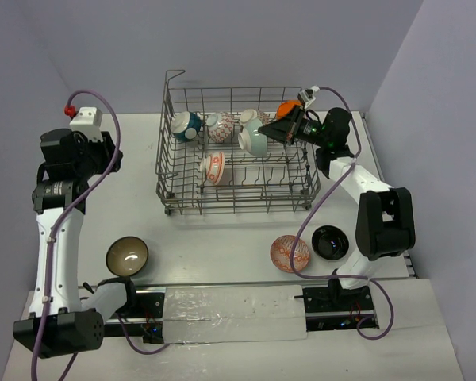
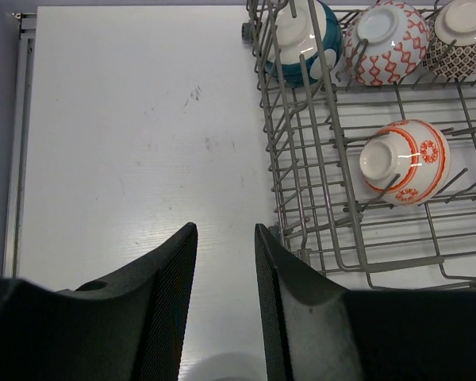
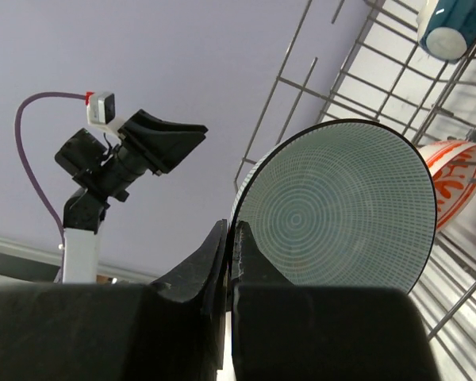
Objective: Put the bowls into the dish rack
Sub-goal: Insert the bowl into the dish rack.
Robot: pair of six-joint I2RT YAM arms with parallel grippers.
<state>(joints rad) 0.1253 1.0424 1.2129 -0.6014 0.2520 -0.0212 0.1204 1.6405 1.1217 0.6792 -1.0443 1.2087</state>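
The grey wire dish rack (image 1: 236,194) stands mid-table. In it are a teal bowl (image 1: 186,125), a red-patterned bowl (image 1: 220,125), a grey-patterned bowl (image 1: 248,117), an orange-patterned bowl (image 1: 213,167) and an orange-bottomed bowl (image 1: 286,109). My right gripper (image 1: 265,131) is shut on the rim of a pale green bowl (image 1: 252,141) over the rack's back right part. The right wrist view shows the gripper (image 3: 230,230) and that bowl's ringed inside (image 3: 337,206). My left gripper (image 1: 111,157) is open and empty left of the rack, above bare table in the left wrist view (image 2: 224,234).
On the table in front of the rack sit a brown bowl (image 1: 127,255), a red-patterned bowl (image 1: 289,253) and a black bowl (image 1: 330,241). The rack's near left corner (image 2: 301,238) lies just right of my left fingers. Walls close the back and right.
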